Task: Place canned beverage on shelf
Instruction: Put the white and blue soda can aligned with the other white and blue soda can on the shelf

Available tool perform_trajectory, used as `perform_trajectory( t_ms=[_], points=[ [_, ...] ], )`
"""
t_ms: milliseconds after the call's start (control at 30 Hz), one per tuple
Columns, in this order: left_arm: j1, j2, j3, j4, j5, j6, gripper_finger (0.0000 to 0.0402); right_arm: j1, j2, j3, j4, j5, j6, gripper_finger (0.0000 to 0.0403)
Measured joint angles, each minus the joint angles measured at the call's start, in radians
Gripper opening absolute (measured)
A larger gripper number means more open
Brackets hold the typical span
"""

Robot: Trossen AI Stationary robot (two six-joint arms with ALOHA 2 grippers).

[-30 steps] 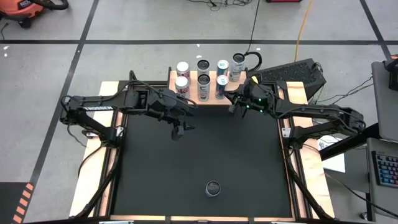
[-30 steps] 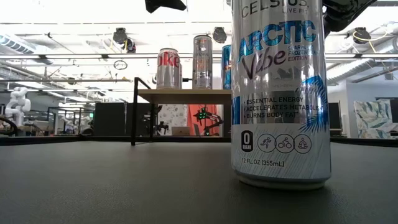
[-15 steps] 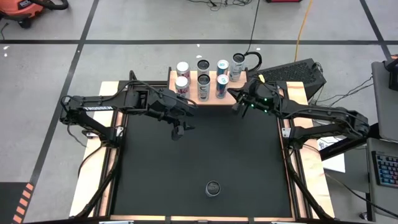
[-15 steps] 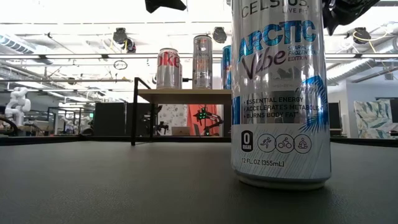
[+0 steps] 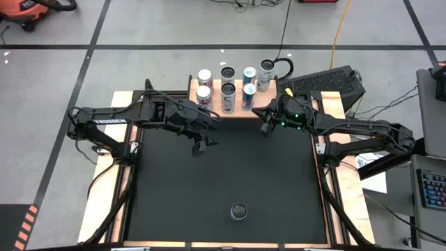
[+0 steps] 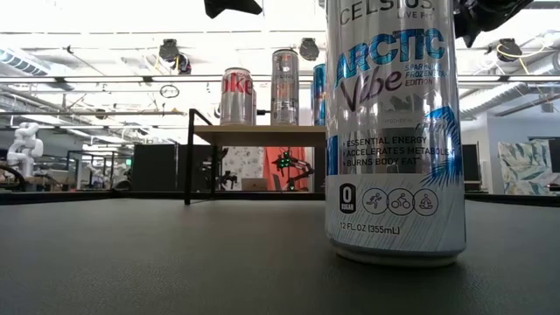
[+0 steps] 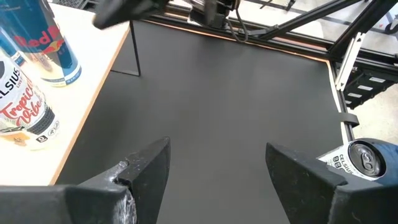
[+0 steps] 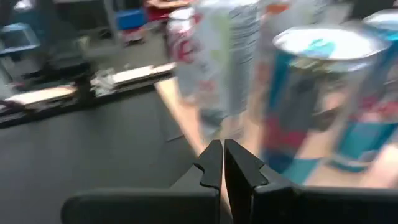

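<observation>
The shelf (image 5: 216, 104), light wood on thin black legs, stands at the table's far edge with several cans upright on it (image 5: 228, 90). One more can (image 5: 239, 210) stands upright on the black mat near the front edge; it fills the low view (image 6: 394, 131) and shows in the left wrist view (image 7: 357, 158). My left gripper (image 5: 200, 148) hangs open above the mat, in front of the shelf's left end, with nothing between its fingers (image 7: 217, 146). My right gripper (image 5: 264, 130) is shut and empty just in front of the shelf's right end (image 8: 222, 163).
A black box (image 5: 327, 84) and cables lie beyond the table's far right corner. Wooden borders (image 5: 125, 97) frame the mat. The mat (image 5: 223, 174) between the shelf and the lone can is bare.
My right gripper has shifted a little in front of the shelf's right end and has stayed shut. The cans stand as they did.
</observation>
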Motion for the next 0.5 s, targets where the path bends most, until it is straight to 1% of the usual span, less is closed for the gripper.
perform_trajectory(
  t_ms=[200,300,500],
  points=[
    [0.0,0.0,0.0,0.0,0.0,0.0,0.0267,0.029,-0.043,0.0,-0.148,-0.129,0.016,0.0],
    [0.0,0.0,0.0,0.002,0.0,0.0,0.0267,0.048,-0.072,0.0,-0.171,-0.17,0.057,0.0],
    [0.0,0.0,0.0,0.002,0.0,0.0,0.0267,0.074,-0.135,0.0,-0.192,-0.174,0.11,0.0]
  ],
)
